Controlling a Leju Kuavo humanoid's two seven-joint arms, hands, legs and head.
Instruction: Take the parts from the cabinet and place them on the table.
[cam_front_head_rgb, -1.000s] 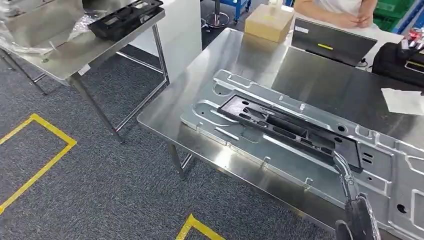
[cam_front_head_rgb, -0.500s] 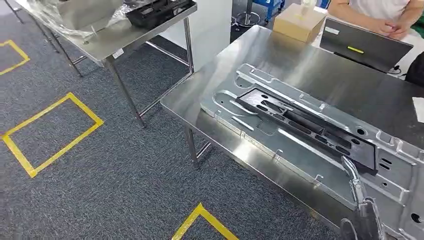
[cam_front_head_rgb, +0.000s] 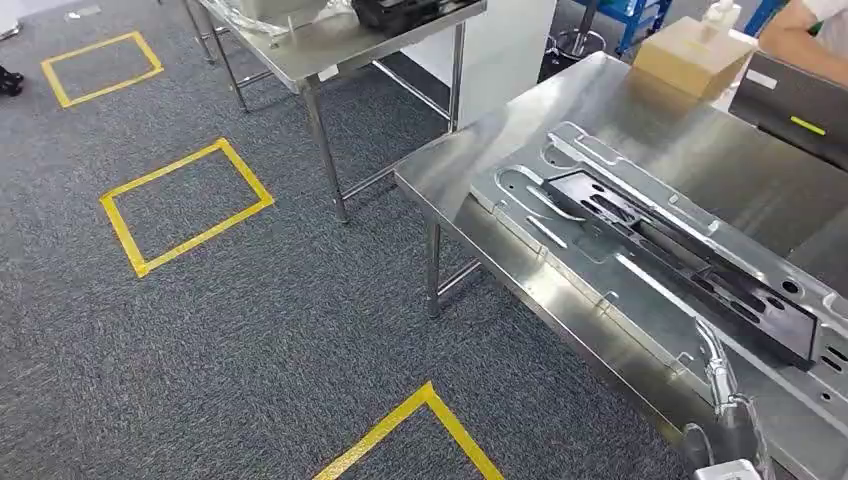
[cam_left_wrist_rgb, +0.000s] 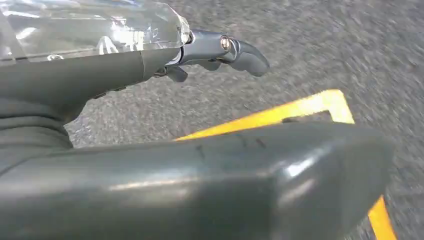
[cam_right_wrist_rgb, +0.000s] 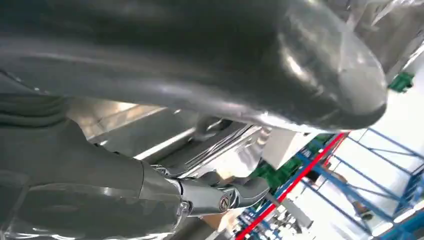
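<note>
Black plastic part (cam_front_head_rgb: 690, 262) lies flat in the pressed steel panel (cam_front_head_rgb: 560, 190) on the near desk (cam_front_head_rgb: 640, 120). Right hand (cam_front_head_rgb: 722, 400) hovers at the panel's near edge, apart from the part, holding nothing; left hand (cam_left_wrist_rgb: 150, 130) hangs above carpet (cam_front_head_rgb: 250, 330), fingers parted, unladen.

Grey carpet (cam_front_head_rgb: 250, 330), yellow tape squares (cam_front_head_rgb: 185, 205), steel tables (cam_front_head_rgb: 500, 170)
</note>
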